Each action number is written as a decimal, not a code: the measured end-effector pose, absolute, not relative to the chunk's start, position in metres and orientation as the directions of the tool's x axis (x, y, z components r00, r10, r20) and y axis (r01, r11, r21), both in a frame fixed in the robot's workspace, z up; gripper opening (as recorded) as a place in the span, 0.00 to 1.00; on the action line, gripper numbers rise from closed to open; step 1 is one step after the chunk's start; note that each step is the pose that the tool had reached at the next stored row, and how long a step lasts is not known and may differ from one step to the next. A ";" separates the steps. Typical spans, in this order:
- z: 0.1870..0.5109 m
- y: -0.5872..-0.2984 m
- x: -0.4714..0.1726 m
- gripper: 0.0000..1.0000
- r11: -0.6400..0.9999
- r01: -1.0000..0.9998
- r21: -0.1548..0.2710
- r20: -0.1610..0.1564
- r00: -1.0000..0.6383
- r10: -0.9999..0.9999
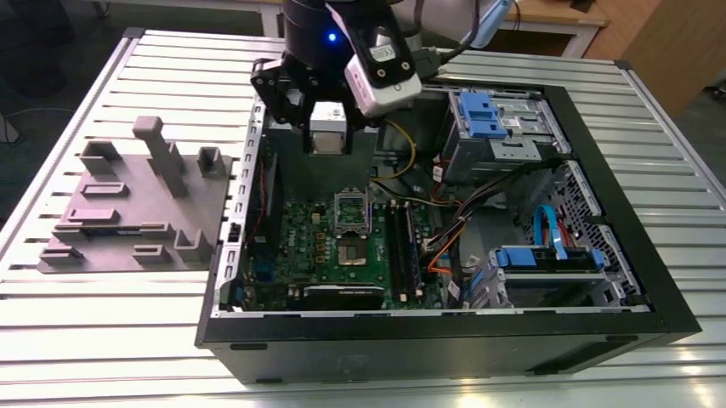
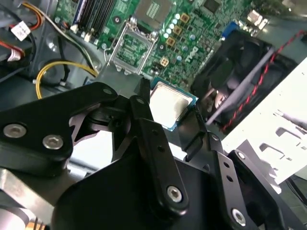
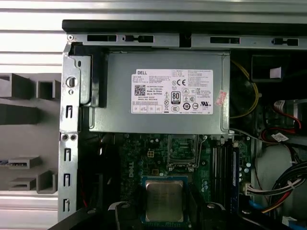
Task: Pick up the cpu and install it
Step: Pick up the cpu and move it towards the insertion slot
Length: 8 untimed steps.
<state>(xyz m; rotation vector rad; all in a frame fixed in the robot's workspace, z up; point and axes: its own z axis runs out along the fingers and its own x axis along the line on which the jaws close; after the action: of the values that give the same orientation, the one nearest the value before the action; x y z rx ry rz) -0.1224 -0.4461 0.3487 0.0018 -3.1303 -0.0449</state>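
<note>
The cpu [image 1: 328, 136] is a small square chip with a silver-grey top, and my gripper [image 1: 328, 143] is shut on it. It hangs above the back of the open computer case, just in front of the big metal box. In the second wrist view the cpu [image 2: 168, 104] sits between the black fingers [image 2: 142, 103] of the gripper [image 2: 169, 109], edges pinched. The first wrist view shows the cpu [image 3: 164, 200] over the green motherboard [image 3: 134, 167], short of the open socket [image 3: 183, 149]. In the exterior view the socket [image 1: 350, 223] lies below and in front of the gripper.
A grey power supply box with a white label [image 3: 163, 96] fills the case's back. A purple-grey tray with upright blocks [image 1: 125, 212] sits outside the case on the exterior view's left. Blue drive cages [image 1: 494, 115] and loose cables [image 1: 454, 229] crowd the right side.
</note>
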 end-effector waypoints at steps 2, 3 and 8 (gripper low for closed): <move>0.347 -0.447 -0.120 0.47 1.000 -0.001 0.028 0.011 -1.000 -0.001; 0.347 -0.447 -0.120 0.47 1.000 -0.001 0.028 0.011 -1.000 -0.001; 0.346 -0.448 -0.119 0.47 1.000 -0.001 0.028 0.011 -1.000 -0.001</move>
<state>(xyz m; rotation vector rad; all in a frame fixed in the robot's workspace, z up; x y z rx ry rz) -0.1194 -0.4485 0.3465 0.0014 -3.1302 -0.0445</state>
